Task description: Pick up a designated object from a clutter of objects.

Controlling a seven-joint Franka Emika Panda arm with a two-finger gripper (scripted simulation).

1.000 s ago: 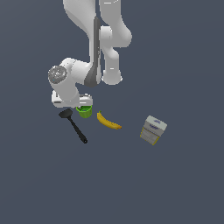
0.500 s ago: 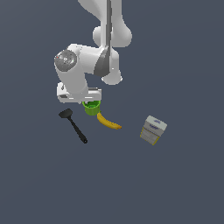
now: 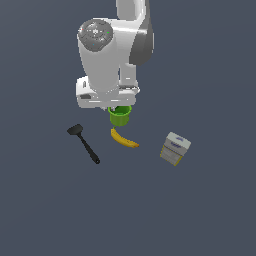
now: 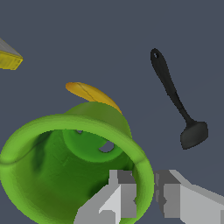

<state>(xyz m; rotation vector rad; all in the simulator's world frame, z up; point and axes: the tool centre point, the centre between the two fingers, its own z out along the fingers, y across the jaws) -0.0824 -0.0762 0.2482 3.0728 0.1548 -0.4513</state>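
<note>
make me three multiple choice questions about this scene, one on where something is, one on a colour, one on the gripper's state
1. Where is the long black spatula? A) at the exterior view's left of the curved yellow banana B) inside the cup C) on the box
2. What colour is the small round cup? A) red B) bright green C) white
3. What is the gripper doing? A) hanging open, away from everything B) gripping the banana C) pinching the cup's rim

Answers: 1 A, the exterior view shows it. 2 B, both views show green. 3 C, the wrist view shows fingers straddling the wall.

Bright green cup (image 3: 120, 116), yellow banana (image 3: 124, 139), black spatula (image 3: 84, 143), seemingly grey-white box (image 3: 175, 149).
</note>
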